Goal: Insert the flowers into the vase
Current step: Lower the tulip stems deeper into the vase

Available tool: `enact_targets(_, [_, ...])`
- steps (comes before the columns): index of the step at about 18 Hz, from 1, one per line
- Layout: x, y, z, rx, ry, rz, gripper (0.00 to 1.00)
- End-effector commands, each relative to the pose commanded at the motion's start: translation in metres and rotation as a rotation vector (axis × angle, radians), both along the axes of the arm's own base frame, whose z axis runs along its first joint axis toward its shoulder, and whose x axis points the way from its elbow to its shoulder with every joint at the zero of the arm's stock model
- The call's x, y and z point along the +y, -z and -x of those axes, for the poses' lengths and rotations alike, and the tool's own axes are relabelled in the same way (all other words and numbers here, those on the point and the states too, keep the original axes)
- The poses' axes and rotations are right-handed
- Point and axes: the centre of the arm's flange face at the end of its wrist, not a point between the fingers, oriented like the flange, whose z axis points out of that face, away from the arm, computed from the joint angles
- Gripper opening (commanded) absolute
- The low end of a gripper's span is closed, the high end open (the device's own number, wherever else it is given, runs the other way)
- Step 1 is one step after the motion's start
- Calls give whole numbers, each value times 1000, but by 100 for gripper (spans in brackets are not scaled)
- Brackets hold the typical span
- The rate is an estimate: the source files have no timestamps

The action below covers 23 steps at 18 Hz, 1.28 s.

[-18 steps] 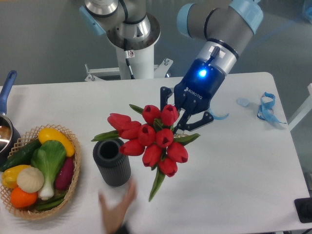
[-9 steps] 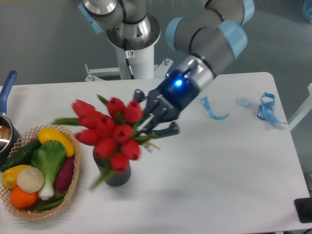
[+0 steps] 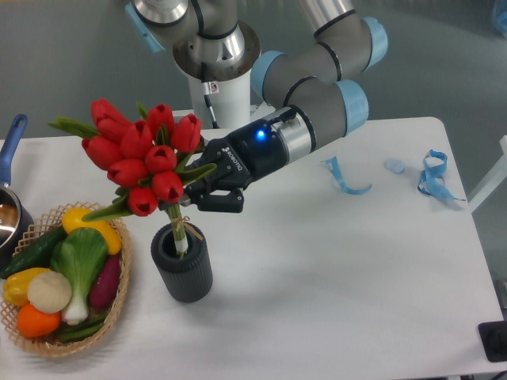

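Nine or so tulips [image 3: 141,154], gripped at the stems by the pincer [image 3: 200,192], have been swung from right of the vase [image 3: 182,263] to above it at lower left, stem ends now entering its mouth, so insertion is judged only just begun.

A white table [image 3: 356,261] is being used as the support for everything. The vase [image 3: 183,264] is being borne upright on it, toward the left front. Just left of the vase, a wicker basket [image 3: 111,313] of vegetables is being carried. Further left of the vase, at the table's edge, a blue-handled pot [image 3: 11,198] is being cut off by the frame. Far right of the vase, blue ribbons [image 3: 432,176] are being seen lying flat.
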Motion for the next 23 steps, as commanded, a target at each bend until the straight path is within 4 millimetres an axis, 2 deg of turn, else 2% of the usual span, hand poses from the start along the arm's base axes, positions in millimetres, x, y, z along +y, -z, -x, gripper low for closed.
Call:
enact_targets(3, [0, -1, -1, -4, 0, 8, 19])
enact_targets(13, [1, 19, -1, 15, -15, 76, 19])
enact_targets(18, [-1, 40, -6, 7, -18, 112, 19])
enact_targets(23, [2, 82, -3, -27, -14, 142, 19])
